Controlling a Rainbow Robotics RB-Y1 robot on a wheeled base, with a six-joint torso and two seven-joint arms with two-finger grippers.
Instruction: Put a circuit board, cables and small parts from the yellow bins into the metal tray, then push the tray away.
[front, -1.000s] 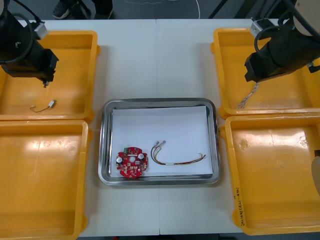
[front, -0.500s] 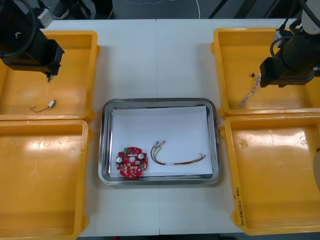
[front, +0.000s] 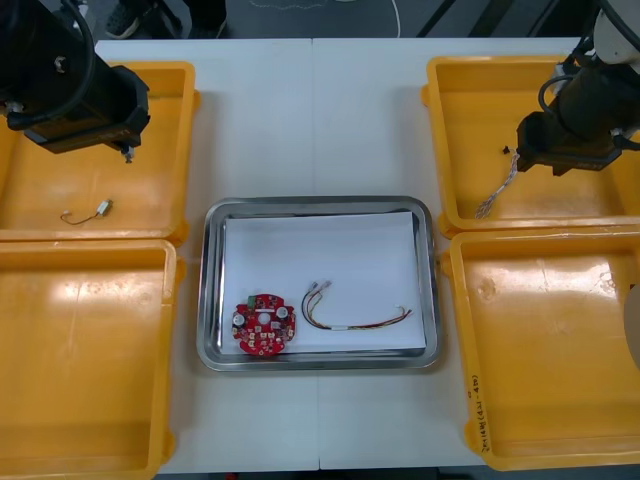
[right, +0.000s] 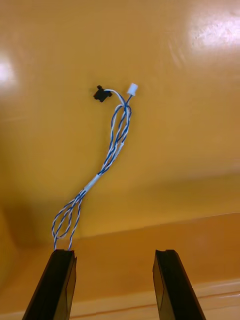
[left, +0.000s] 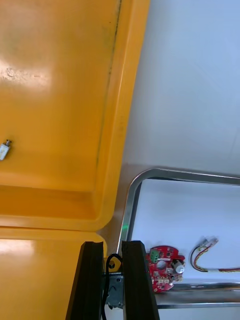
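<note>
My L gripper (left: 113, 245) pinches small metal part (left: 114, 291) for carry to metal tray (left: 129, 200), 4 o'clock; R gripper (right: 115, 252) spread over blue-white cable (right: 112, 150), pre-grasp.

light matte table (front: 360, 120): seam (front: 312, 120) down its middle | dark grey floor (front: 280, 22): beyond table's far edge | thin white cord (front: 397, 20): on that floor
</note>
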